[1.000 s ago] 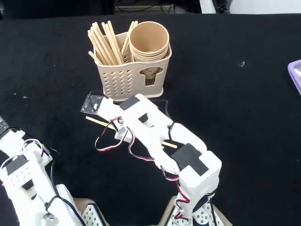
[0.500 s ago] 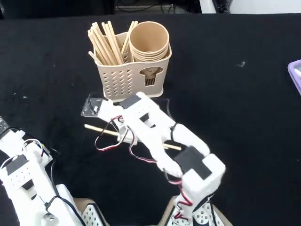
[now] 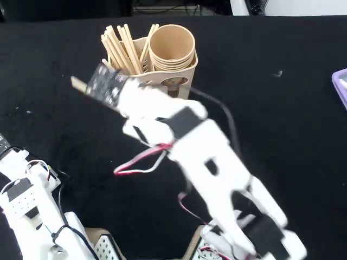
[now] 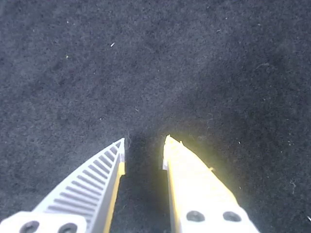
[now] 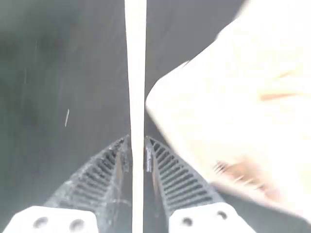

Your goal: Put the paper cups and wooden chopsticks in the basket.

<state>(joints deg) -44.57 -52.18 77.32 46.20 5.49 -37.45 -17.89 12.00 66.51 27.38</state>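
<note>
Right gripper (image 5: 137, 141): jaws pinched on single wooden chopstick (image 5: 135, 58). Stick pale, straight, slender, plain; runs out past fingertips. Held raised off black table (image 3: 282, 135), just beside basket (image 3: 187, 76), at its chopstick side.
Basket: beige, slotted wall. Bundle of chopsticks (image 3: 120, 47) leaning in one compartment. Nested tan paper cups (image 3: 172, 46) upright in other.
Left gripper (image 4: 143, 145): fingers slightly apart, nothing between, close over table.

You're looking at a black cloth table (image 3: 282, 141), w/ cables (image 3: 162, 9) lying behind it & a purple object (image 3: 340, 86) sitting at the edge.
</note>
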